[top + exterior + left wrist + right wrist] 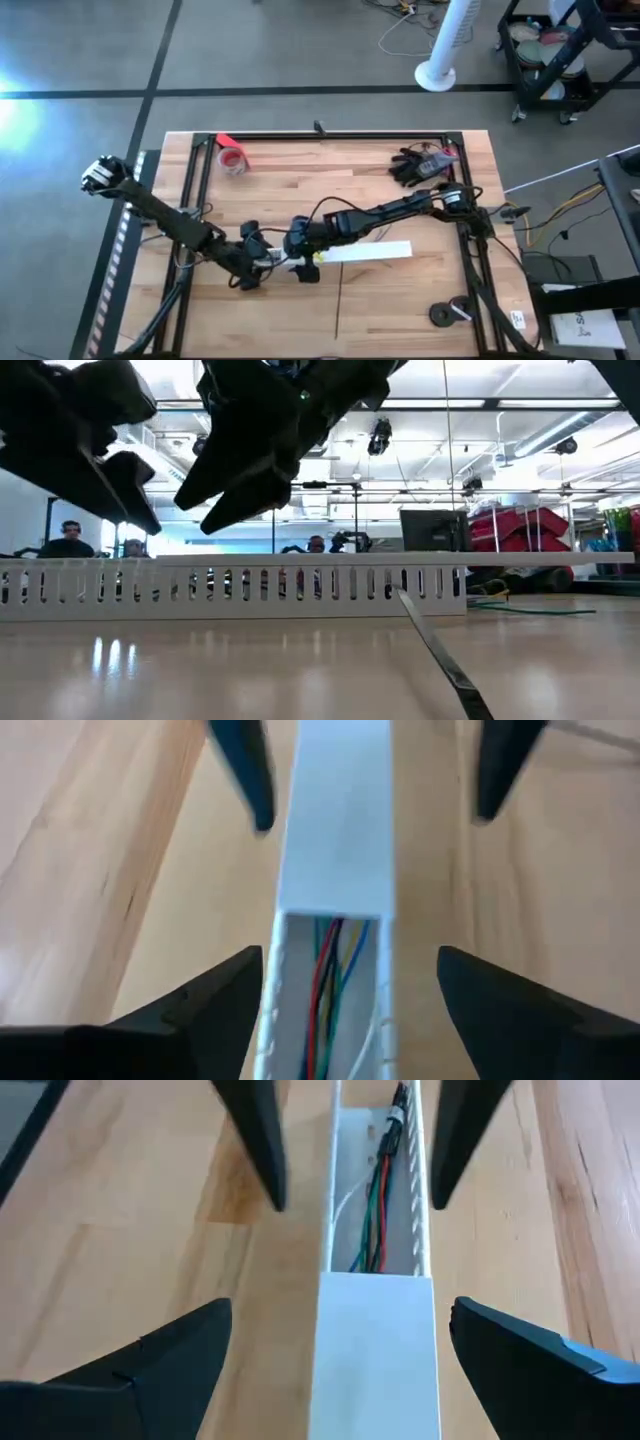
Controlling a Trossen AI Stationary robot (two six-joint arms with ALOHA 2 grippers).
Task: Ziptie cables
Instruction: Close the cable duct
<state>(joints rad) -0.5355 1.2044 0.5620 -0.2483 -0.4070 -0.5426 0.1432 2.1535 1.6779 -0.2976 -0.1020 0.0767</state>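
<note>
The cables (375,1210) are seen lying inside the white channel (378,1350) on the surface (400,300). Both the left pincer (345,995) and right pincer (335,1350) are spread, straddling it. The channel could be knocked askew if one finger lands first.

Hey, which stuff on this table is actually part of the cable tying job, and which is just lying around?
Part of the job:
- cables, lying inside the white slotted duct
- left gripper, open astride the duct
- right gripper, open astride the duct

Just lying about:
- red tape roll
- black gloves
- small black round object near the table's corner
</note>
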